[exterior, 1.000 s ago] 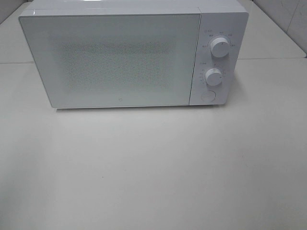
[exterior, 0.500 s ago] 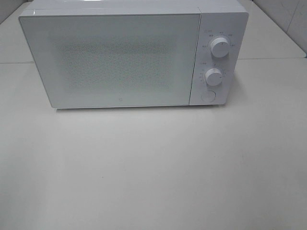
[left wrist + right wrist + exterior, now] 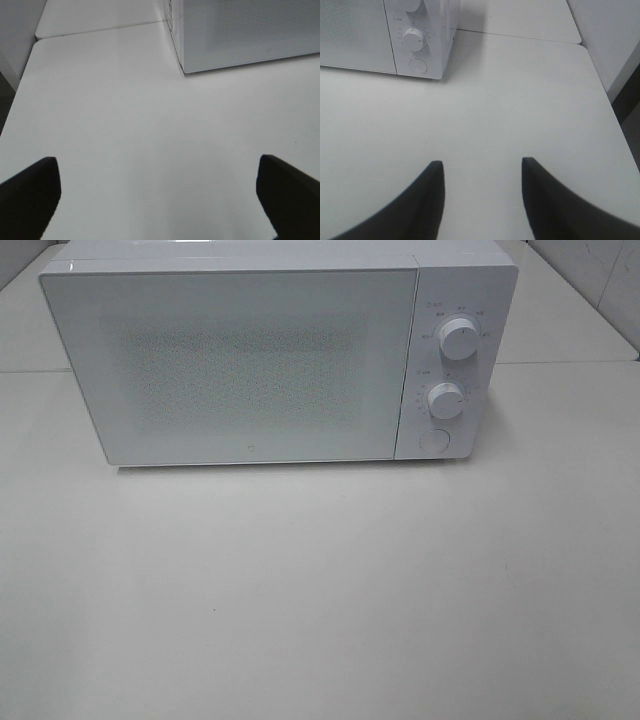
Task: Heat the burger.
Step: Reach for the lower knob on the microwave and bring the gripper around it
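White box-shaped microwave oven, door closed, at the back edge of a pale smooth table.
Its dial markings and door logo are too small to read; the burger shows in no view. Over the wide tabletop in front, the left gripper is spread wide and the right gripper half parted, both empty.

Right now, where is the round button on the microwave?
In the exterior high view, the round button sits low on the microwave, at the bottom of its right-hand control panel, directly below the lower knob.

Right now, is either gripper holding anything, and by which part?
Nothing is held. The left gripper stands wide open and the right gripper partly open, both empty.
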`<action>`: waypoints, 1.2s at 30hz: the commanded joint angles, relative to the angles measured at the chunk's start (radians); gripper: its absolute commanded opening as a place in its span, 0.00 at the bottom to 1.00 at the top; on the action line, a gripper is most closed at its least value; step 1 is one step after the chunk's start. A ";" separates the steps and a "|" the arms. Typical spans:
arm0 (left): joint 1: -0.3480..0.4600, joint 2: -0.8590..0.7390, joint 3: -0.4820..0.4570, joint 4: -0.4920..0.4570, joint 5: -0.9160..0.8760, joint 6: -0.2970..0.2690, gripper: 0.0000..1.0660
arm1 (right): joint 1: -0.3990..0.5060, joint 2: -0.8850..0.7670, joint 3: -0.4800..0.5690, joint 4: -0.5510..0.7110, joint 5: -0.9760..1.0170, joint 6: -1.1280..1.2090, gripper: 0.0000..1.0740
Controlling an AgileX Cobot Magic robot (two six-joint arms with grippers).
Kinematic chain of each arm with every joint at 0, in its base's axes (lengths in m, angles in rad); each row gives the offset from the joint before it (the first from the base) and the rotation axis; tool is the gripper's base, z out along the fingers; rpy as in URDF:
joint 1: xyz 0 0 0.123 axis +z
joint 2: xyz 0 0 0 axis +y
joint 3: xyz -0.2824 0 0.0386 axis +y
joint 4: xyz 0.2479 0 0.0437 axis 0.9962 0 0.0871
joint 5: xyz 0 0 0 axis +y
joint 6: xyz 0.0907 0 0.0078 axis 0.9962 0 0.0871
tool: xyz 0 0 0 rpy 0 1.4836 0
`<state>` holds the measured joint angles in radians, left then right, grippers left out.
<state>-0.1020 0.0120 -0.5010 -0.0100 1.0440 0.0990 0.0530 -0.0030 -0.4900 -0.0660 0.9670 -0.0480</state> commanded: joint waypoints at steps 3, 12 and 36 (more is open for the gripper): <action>0.004 -0.044 0.002 0.004 -0.010 -0.009 0.96 | -0.003 -0.028 0.000 0.003 -0.006 -0.005 0.47; 0.016 -0.044 0.002 -0.001 -0.010 -0.022 0.96 | -0.003 -0.028 0.000 0.004 -0.006 -0.005 0.47; 0.078 -0.042 0.002 -0.002 -0.010 -0.023 0.96 | -0.003 -0.028 0.000 0.004 -0.006 -0.005 0.47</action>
<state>-0.0220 -0.0050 -0.5010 0.0000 1.0430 0.0830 0.0530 -0.0030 -0.4900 -0.0660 0.9670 -0.0480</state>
